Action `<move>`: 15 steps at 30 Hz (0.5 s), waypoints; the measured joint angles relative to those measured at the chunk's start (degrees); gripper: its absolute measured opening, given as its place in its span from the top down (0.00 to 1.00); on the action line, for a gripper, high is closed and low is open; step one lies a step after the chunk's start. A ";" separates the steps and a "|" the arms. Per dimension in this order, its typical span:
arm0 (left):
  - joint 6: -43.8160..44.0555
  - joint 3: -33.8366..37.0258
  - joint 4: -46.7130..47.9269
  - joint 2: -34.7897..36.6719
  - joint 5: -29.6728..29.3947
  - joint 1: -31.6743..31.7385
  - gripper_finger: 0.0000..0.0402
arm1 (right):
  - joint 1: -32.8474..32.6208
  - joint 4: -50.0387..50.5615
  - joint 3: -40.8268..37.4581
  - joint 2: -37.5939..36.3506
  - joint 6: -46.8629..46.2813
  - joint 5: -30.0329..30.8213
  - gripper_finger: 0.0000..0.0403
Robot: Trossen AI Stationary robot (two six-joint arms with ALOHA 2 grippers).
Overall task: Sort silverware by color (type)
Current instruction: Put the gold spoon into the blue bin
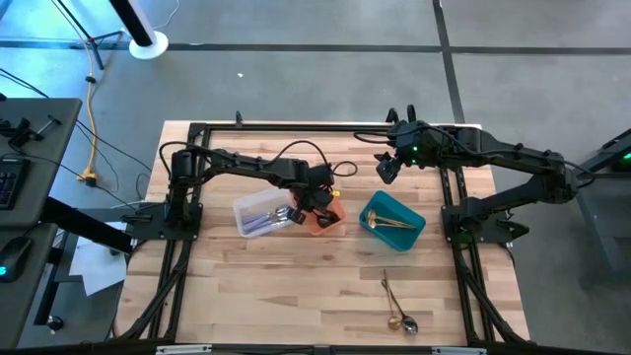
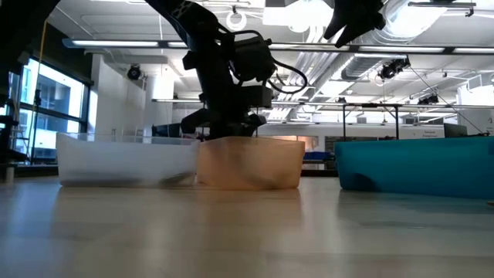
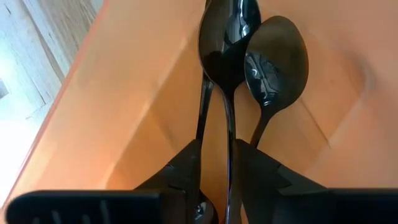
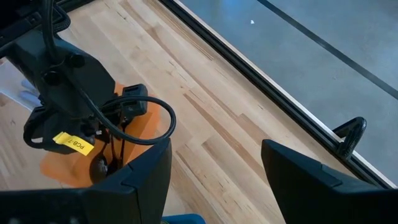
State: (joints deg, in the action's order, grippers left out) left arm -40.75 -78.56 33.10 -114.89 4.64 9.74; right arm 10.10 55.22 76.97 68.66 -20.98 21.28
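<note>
Left end effector [image 3: 217,180] slightly open inside orange bin [image 1: 323,219], right end effector [image 4: 214,165] spread, empty.

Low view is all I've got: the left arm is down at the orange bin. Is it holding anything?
Observer: No. In the left wrist view, the left gripper is slightly open around a black spoon's handle, inside the orange bin. A second black spoon lies beside it.
Operator: And the right gripper?
Observer: The right gripper is open and holds nothing, raised over the far side of the table.
Operator: Anything left unsorted?
Observer: A gold spoon and a black spoon lie together on the table near its front edge, outside all the bins.
</note>
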 joint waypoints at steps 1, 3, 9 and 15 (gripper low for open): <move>0.00 0.00 0.00 0.00 0.00 0.00 0.78 | 0.01 0.00 0.00 0.00 0.00 0.00 0.42; 0.06 0.00 0.02 0.00 0.00 0.00 0.75 | 0.01 0.02 0.00 0.00 -0.01 0.02 0.42; 2.58 0.00 0.09 0.00 0.02 0.00 0.69 | 0.01 0.02 0.00 0.00 0.01 0.02 0.42; 3.08 -2.09 2.71 0.04 -0.27 0.00 0.68 | 0.00 0.02 0.00 0.00 0.01 0.02 0.42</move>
State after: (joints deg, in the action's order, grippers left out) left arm -37.67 -80.66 35.81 -114.85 4.37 9.74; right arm 10.10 55.24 76.97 68.66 -20.97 21.30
